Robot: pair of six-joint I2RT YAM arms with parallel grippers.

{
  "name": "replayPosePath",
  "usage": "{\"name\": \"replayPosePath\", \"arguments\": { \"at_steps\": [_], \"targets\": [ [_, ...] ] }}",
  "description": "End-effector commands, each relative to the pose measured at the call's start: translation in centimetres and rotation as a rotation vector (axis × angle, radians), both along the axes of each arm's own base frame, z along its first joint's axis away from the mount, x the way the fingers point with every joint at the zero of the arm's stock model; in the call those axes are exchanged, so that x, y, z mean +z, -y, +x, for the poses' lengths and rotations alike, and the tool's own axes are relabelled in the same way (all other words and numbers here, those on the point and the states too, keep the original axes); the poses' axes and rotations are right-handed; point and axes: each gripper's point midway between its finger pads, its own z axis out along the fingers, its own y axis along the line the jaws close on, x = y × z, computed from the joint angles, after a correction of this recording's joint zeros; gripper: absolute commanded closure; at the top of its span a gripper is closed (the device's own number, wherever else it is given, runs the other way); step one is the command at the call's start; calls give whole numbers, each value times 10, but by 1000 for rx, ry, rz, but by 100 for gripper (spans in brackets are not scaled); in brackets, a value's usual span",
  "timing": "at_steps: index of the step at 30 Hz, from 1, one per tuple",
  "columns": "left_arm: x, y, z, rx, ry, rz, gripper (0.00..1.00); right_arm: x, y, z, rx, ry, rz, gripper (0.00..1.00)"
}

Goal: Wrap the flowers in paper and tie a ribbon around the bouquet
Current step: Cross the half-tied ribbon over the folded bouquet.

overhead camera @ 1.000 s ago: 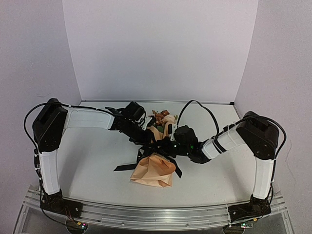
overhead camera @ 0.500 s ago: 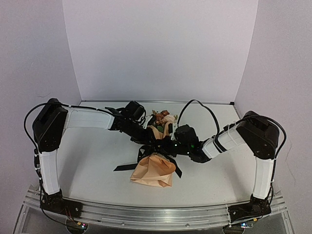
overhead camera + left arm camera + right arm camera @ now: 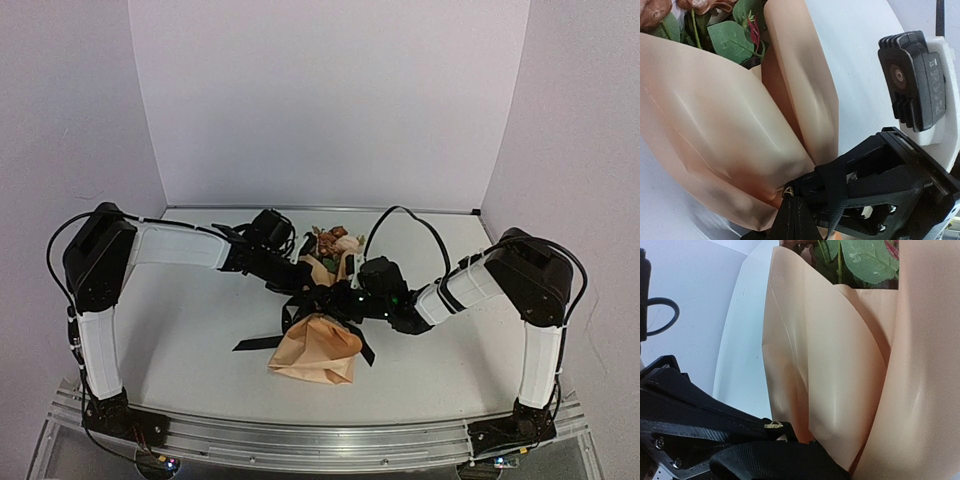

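Observation:
The bouquet lies on the table with its tan-peach paper [image 3: 313, 350] wrapped as a cone. The flowers [image 3: 333, 240] show at its far end, and green leaves [image 3: 732, 40] sit above the paper's rim. A black ribbon [image 3: 322, 306] cinches the waist, with tails trailing left [image 3: 256, 343] and right. My left gripper [image 3: 305, 288] comes in from the left, its fingers [image 3: 790, 197] shut together at the ribbon [image 3: 832, 200] on the waist. My right gripper [image 3: 338, 300] meets it from the right. In the right wrist view the ribbon [image 3: 775, 460] covers its jaws.
White table [image 3: 190, 330] with grey walls behind and at both sides. The right arm's wrist camera block [image 3: 912, 85] hangs close beside the left fingers. A black cable [image 3: 405, 215] loops above the right wrist.
My left gripper has closed at the ribbon on the bouquet's waist and its wrist has drifted slightly left. The bouquet and the right arm have barely moved.

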Motion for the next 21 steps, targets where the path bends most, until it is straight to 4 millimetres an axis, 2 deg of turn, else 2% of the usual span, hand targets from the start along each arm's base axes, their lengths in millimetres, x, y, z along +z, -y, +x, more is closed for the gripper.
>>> {"name": "replayPosePath", "arguments": {
  "at_steps": [1,12,21],
  "targets": [
    [21,-4,9,48,79,-33,100,36,-1,-3,3,73,46,77],
    [31,-7,10,73,111,-64,100,35,17,-9,-27,59,-27,74],
    [45,-7,6,64,148,-125,100,48,28,-11,-62,48,-45,65]
  ]
}}
